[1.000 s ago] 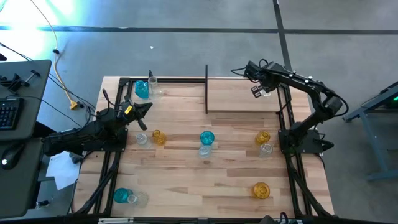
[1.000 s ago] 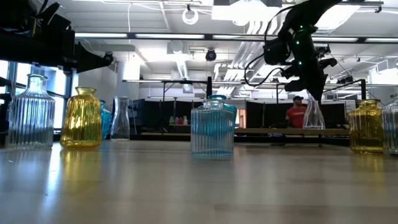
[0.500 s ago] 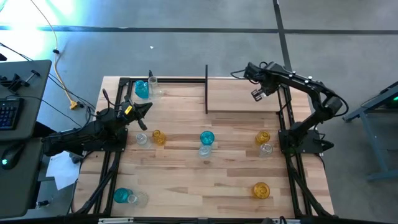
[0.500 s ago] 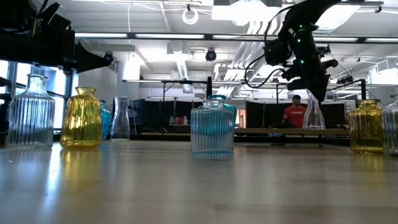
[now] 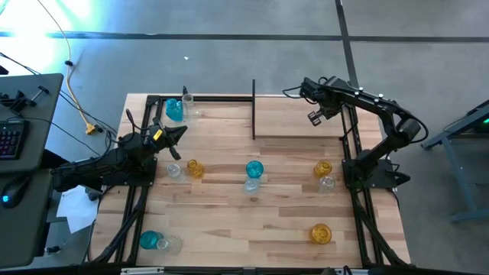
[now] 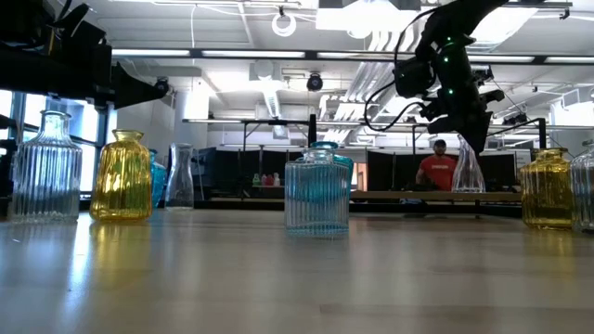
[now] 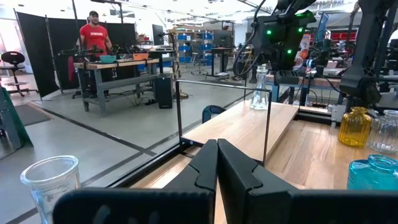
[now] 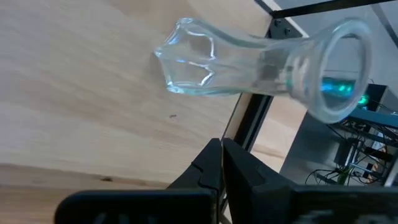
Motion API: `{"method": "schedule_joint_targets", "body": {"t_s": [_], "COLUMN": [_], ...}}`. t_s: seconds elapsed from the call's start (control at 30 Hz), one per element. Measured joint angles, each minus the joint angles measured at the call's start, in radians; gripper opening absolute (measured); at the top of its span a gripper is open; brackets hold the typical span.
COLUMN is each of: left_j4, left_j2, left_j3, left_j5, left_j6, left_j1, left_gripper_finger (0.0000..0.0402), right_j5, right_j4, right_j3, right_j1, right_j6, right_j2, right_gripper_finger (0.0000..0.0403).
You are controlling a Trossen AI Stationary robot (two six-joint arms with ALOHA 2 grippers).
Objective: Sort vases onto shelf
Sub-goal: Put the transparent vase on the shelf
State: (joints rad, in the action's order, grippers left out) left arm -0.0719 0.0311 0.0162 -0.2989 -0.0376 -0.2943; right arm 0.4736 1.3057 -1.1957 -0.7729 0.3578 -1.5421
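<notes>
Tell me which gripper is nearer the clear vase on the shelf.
Right. The right gripper hangs just above the clear vase on the shelf; the left gripper is across the table.

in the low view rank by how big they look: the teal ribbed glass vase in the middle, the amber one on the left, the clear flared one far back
1. Teal ribbed glass vase, nearest the camera, so its lead is unsure.
2. Amber ribbed glass vase, nearly as big.
3. Clear flared glass vase, smallest-looking but farthest away.

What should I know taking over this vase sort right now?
Left gripper: jaws shut, empty, idle near the table's left side.
Right gripper: jaws shut, empty, above the shelf's right end.
Done: one clear vase stands on the shelf beside it.
Left: nine tabletop vases. A teal vase sits with another clear one at the frame's left end; whether they are placed is unclear.
</notes>
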Motion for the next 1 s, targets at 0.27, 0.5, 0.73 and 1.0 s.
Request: {"method": "schedule_joint_targets", "body": {"t_s": [0.27,0.5,0.73,1.0], "left_j4": [0.0,0.0,0.0,0.0], "left_j2": [0.0,0.0,0.0,0.0], "left_j3": [0.0,0.0,0.0,0.0], "left_j5": [0.0,0.0,0.0,0.0], "left_j6": [0.0,0.0,0.0,0.0], "left_j1": [0.0,0.0,0.0,0.0], "left_gripper_finger": [0.0001,0.0001,0.0001,0.0001], "right_j5": [0.041,0.075,0.076,0.071], "right_j4": [-0.023,-0.081,-0.096,-0.082], "right_j3": [0.0,0.0,0.0,0.0], "right_j1": [-0.029,-0.054,-0.084,-0.095], "right_j6": [-0.001,-0.004,-0.004,-0.042], "right_j2": [0.0,0.0,0.0,0.001], "right_gripper_finger": [0.0,0.0,0.0,0.0]}}
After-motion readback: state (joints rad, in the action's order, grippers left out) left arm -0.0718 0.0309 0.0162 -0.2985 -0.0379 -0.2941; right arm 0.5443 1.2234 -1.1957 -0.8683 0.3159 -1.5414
